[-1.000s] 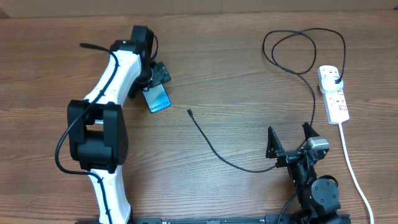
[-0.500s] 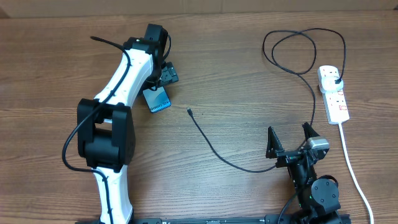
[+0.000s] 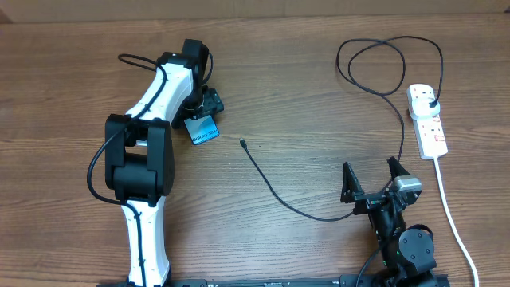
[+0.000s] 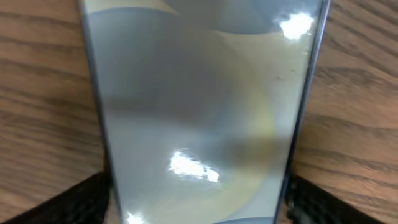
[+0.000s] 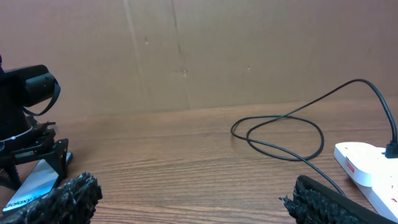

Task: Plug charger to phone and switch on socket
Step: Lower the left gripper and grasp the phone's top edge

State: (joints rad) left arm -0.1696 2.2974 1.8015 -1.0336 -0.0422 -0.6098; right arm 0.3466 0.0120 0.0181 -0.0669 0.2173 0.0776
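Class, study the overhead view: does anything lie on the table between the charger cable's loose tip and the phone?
Nothing visible does. Only bare table lies between the cable tip and the phone. The left hand straddles the phone, off that path.

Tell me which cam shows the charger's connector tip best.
Overhead: the connector tip lies free, right of the phone. Left wrist shows only the phone screen. Right wrist shows the charger cable looped and its plug, not the tip.

a brown board [image 5: 186,56] stands behind the wooden table [image 3: 303,104].
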